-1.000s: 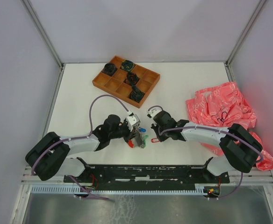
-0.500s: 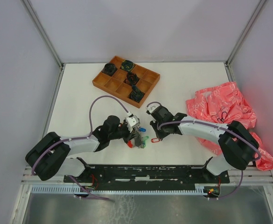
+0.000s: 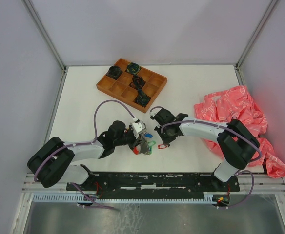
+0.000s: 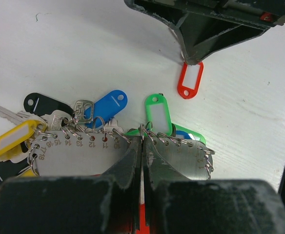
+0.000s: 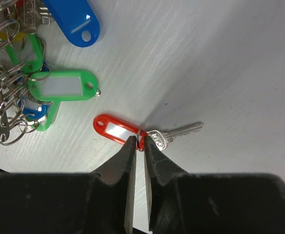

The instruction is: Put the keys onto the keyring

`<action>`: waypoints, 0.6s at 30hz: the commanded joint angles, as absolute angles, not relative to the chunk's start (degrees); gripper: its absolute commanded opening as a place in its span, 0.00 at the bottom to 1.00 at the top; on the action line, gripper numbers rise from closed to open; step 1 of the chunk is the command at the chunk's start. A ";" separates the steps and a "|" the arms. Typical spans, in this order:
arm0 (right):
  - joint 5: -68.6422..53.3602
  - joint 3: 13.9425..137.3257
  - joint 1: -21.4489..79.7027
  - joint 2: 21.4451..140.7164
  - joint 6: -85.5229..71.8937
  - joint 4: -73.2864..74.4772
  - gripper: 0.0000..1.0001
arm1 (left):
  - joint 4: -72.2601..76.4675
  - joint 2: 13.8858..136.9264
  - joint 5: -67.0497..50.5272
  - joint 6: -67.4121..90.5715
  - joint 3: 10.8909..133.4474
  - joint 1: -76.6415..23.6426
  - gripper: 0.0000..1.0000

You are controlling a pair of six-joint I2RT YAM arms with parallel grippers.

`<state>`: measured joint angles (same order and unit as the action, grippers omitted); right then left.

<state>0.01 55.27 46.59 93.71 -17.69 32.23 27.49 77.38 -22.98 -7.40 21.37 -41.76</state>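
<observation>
Logging keyring [image 4: 79,153] first: grey metal plate stamped with numbers along a row of small rings, sliver of red below it, sitting at mid-table, nearer the front edge than the back. Clamped by left fingers [image 4: 125,165], pressed together on the plate's upper edge at about the middle of the row. Hanging from the small rings and fanned out on the table [image 3: 84,107]: yellow tag [image 4: 10,139] at far left in the left wrist view, blue tag [image 4: 106,107] near the middle, green tag [image 4: 157,114] just right of the fingers, more green and blue partly hidden beneath. Seeing bare key blades at the left, half covered by tags.

Lying flat just beside the bunch, apart from it and on none of the rings: red-tagged key [image 5: 115,129], silver blade pointing away from the bunch. Pinched at the split ring joining tag and blade by right fingers [image 5: 120,168], tips nearly together with only a thin slit between them, down at the table surface.

Further out, at back of table, left of centre: orange-brown compartment tray [image 3: 114,87], set at an angle, holding dark coiled bundles [image 3: 142,99] in several cells. At the right side: crumpled pink plastic bag [image 3: 230,109], well apart from the keys, partly behind the elbow of the right arm [image 3: 201,130].
</observation>
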 commanded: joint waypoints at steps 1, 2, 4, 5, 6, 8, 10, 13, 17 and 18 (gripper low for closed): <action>0.98 58.56 46.36 95.01 -16.98 33.11 0.17 | 30.06 77.35 -22.81 -9.56 22.39 -42.01 0.03; 1.11 58.68 46.37 95.26 -16.92 33.13 0.15 | 30.05 77.28 -22.77 -9.56 22.41 -42.01 0.03; 1.35 58.57 46.32 95.08 -16.96 32.93 0.10 | 29.90 77.17 -22.61 -9.54 22.41 -42.01 0.03; 1.48 58.36 46.39 94.83 -17.01 32.76 0.07 | 29.88 77.08 -22.51 -9.57 22.36 -41.95 0.03; 1.82 58.04 46.34 94.41 -17.02 32.57 0.05 | 29.88 77.01 -22.44 -9.55 22.33 -41.95 0.03; 2.83 56.92 46.35 93.03 -17.01 31.46 0.02 | 29.88 76.84 -22.21 -9.44 22.30 -42.02 0.03; 3.91 54.87 46.36 90.74 -16.71 28.17 0.01 | 29.89 76.54 -22.07 -9.37 22.25 -42.01 0.03; 5.66 50.04 46.33 85.11 -16.23 19.74 0.01 | 30.39 76.07 -21.62 -9.09 21.87 -42.00 0.03; 8.78 40.78 46.36 79.07 -14.79 4.37 0.01 | 31.49 75.17 -20.61 -8.51 21.26 -41.99 0.03; 9.80 38.79 46.36 78.09 -14.44 0.25 0.01 | 31.99 74.84 -20.24 -8.26 21.02 -41.97 0.03</action>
